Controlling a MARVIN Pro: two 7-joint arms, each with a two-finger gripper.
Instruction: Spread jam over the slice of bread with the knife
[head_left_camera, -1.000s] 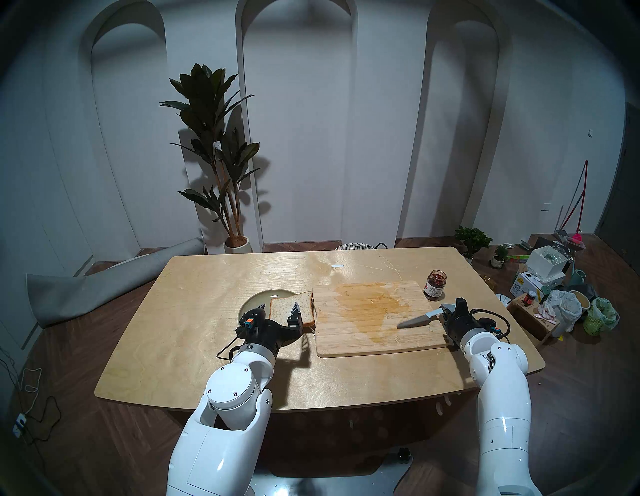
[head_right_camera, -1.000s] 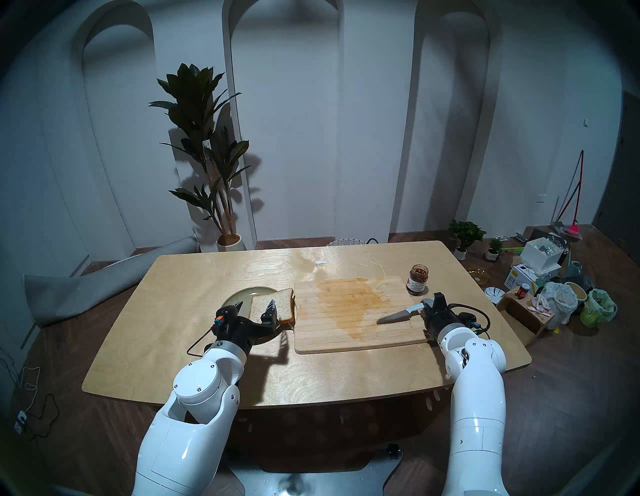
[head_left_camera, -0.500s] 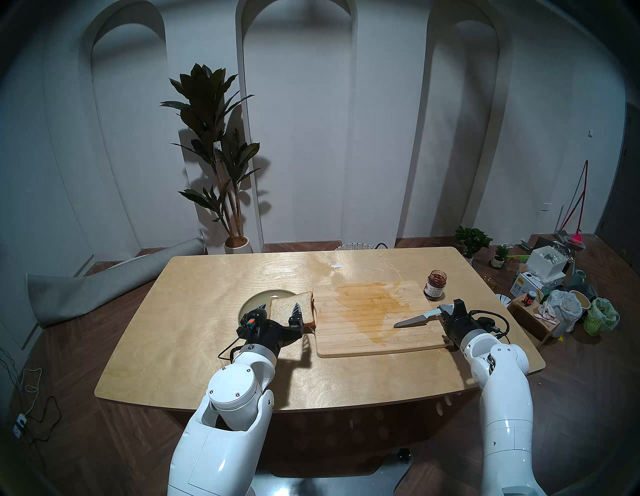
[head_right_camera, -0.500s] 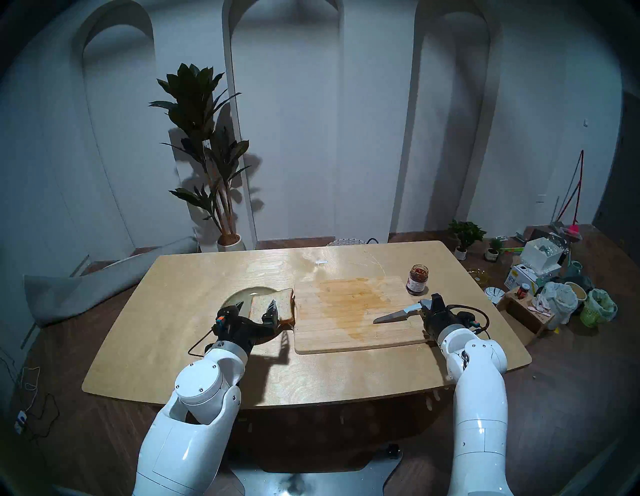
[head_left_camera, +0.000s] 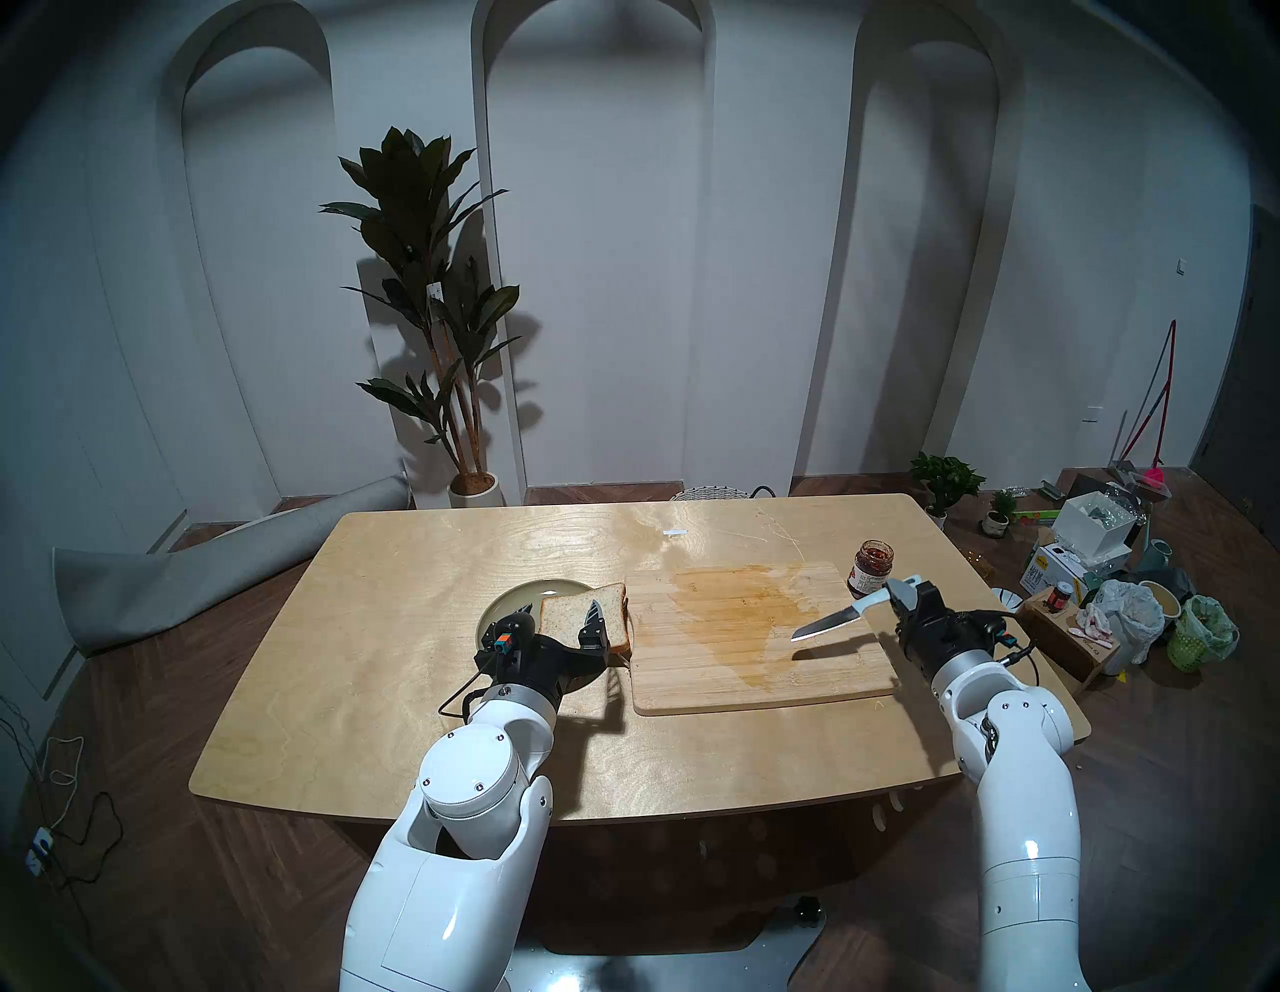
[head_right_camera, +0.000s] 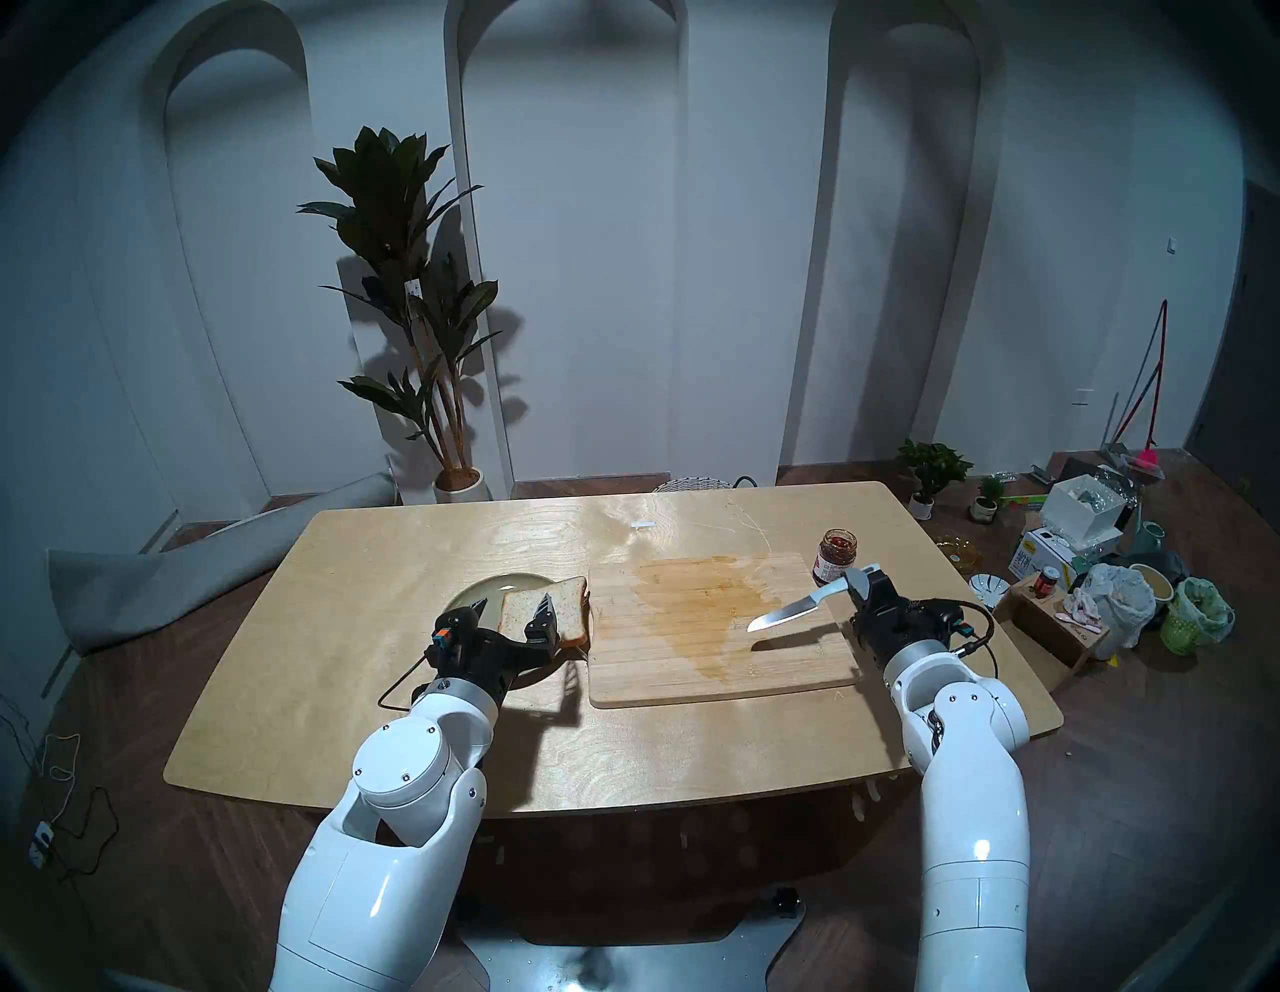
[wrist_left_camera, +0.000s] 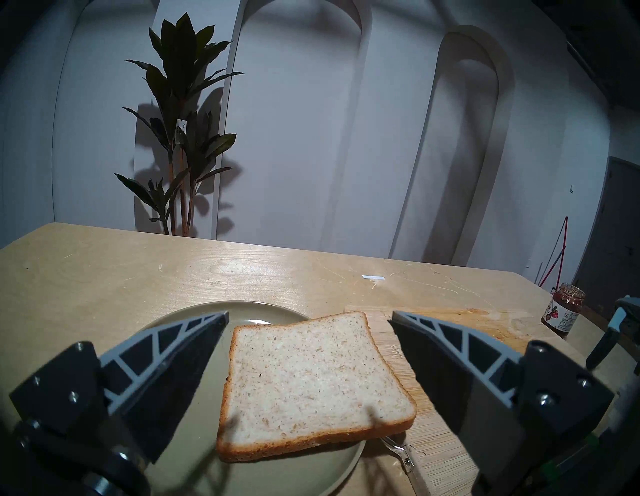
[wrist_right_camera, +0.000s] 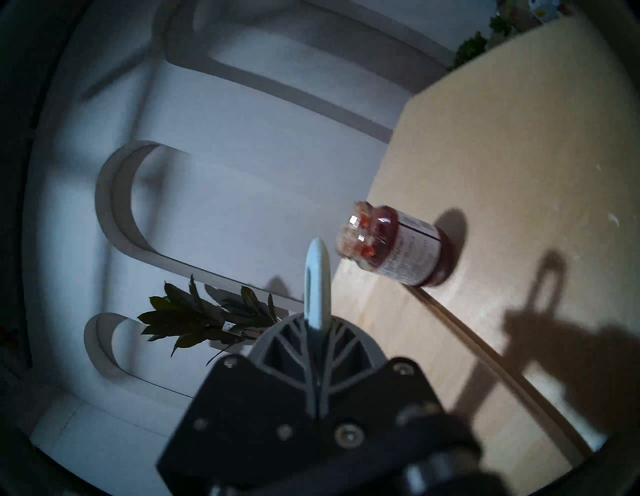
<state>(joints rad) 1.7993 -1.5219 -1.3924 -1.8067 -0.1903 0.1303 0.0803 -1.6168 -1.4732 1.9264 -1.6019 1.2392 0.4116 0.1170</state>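
Note:
The slice of bread (head_left_camera: 564, 616) lies mostly on a green plate (head_left_camera: 512, 597), its right edge just reaching the cutting board's left edge; it also shows in the left wrist view (wrist_left_camera: 311, 381). My left gripper (head_left_camera: 560, 613) is open, low, with one finger on either side of the bread (head_right_camera: 571, 609). My right gripper (head_left_camera: 900, 592) is shut on the pale handle of the knife (head_left_camera: 828, 623) and holds it above the cutting board (head_left_camera: 692, 665), blade pointing left and down. The open jam jar (head_left_camera: 871, 568) stands just behind the handle end (wrist_right_camera: 317, 273) and shows in the right wrist view (wrist_right_camera: 391, 247).
The board carries a large brown stain (head_left_camera: 748, 616). A small metal utensil (wrist_left_camera: 398, 453) pokes out from under the bread beside the board. Boxes, bags and a red-lidded jar (head_left_camera: 1060, 597) sit on the floor to the right of the table (head_left_camera: 388, 665).
My right gripper has lifted the knife off the board; its shadow now falls on the board. The left gripper has hardly moved.

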